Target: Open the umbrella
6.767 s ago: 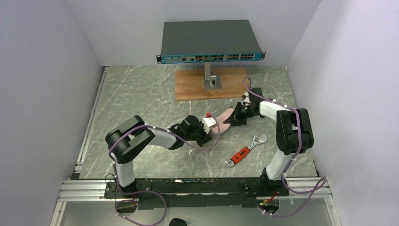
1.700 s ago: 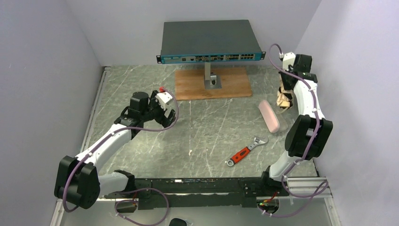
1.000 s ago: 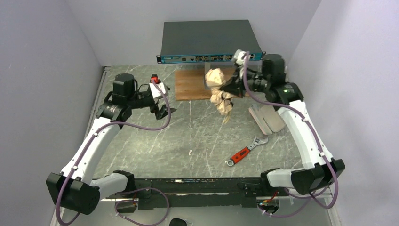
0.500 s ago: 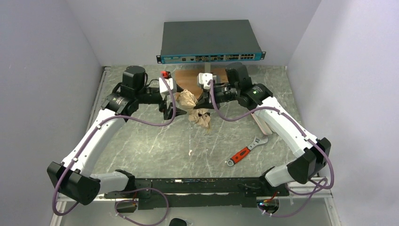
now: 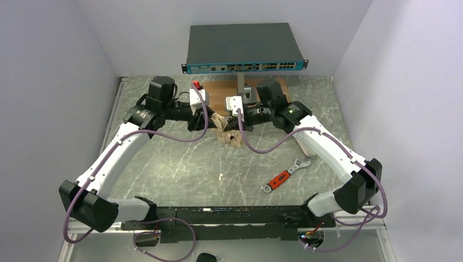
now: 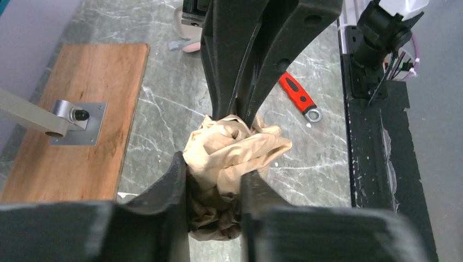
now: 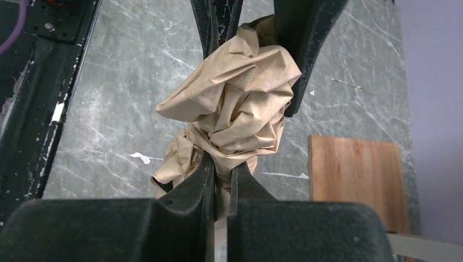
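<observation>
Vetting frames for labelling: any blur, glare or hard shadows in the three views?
Top view: even light, soft shadows, no glare; umbrella small but sharp. Left wrist: left gripper blurred up close, fabric folds sharp. Right wrist: right gripper likewise soft, creases crisp, no glare.

Both arms extended, wrists level, grippers nose to nose at the umbrella (image 7: pixel 240 93). Left gripper (image 6: pixel 215 172) pinches its fabric; right gripper (image 7: pixel 221 169) clamps it, jaws nearly together.
</observation>
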`<state>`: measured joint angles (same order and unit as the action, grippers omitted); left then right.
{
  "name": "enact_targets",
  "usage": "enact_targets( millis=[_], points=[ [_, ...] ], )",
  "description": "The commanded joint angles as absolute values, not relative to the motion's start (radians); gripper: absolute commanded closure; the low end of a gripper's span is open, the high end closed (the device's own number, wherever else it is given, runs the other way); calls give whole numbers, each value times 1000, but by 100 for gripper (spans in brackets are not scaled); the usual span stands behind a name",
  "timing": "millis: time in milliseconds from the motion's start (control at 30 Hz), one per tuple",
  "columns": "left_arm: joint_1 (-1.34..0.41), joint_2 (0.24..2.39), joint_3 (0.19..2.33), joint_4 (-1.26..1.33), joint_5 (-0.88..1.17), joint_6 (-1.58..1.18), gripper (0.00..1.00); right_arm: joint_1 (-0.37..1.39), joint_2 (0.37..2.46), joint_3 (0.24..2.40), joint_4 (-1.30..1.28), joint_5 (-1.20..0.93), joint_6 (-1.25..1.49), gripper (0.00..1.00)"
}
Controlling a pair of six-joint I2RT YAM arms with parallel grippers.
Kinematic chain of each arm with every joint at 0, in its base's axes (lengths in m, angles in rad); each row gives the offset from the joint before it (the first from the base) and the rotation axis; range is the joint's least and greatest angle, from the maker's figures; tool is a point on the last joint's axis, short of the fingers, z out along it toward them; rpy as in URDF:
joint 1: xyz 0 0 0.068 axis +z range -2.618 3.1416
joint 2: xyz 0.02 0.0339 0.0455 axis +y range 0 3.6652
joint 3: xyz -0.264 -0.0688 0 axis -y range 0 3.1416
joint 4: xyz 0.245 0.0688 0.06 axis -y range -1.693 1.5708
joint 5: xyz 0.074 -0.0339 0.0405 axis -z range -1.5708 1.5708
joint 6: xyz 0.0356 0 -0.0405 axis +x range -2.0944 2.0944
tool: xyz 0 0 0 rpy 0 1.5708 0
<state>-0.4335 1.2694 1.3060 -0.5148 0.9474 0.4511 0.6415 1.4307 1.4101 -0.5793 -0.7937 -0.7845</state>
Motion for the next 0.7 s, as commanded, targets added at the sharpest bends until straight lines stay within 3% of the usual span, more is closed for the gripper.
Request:
enact_targets(
  millis=[0,33,67,100,133,333,500,667],
  points=[
    [-434,1282,1366,-533,1027,427,100,643,1356,1410,-451,-778,-749,81],
    [-422,1279,1371,-514,1039,403,100,630,1356,1408,-466,-771,-716,67],
    [-405,1275,1376,-490,1046,367,100,610,1357,1410,-481,-777,-678,40],
    [-393,1275,1382,-471,1053,333,100,586,1362,1409,-489,-788,-631,20],
    [-384,1276,1390,-454,1064,301,100,568,1366,1406,-493,-804,-582,14],
    [-376,1325,1470,-405,1088,124,100,546,1418,1416,-392,-888,-362,3],
    [-376,1386,1541,-354,1188,14,100,562,1518,1494,-340,-948,-278,1],
    [-376,1428,1615,-311,1246,8,100,562,1581,1554,-366,-1037,-262,23]
  ],
)
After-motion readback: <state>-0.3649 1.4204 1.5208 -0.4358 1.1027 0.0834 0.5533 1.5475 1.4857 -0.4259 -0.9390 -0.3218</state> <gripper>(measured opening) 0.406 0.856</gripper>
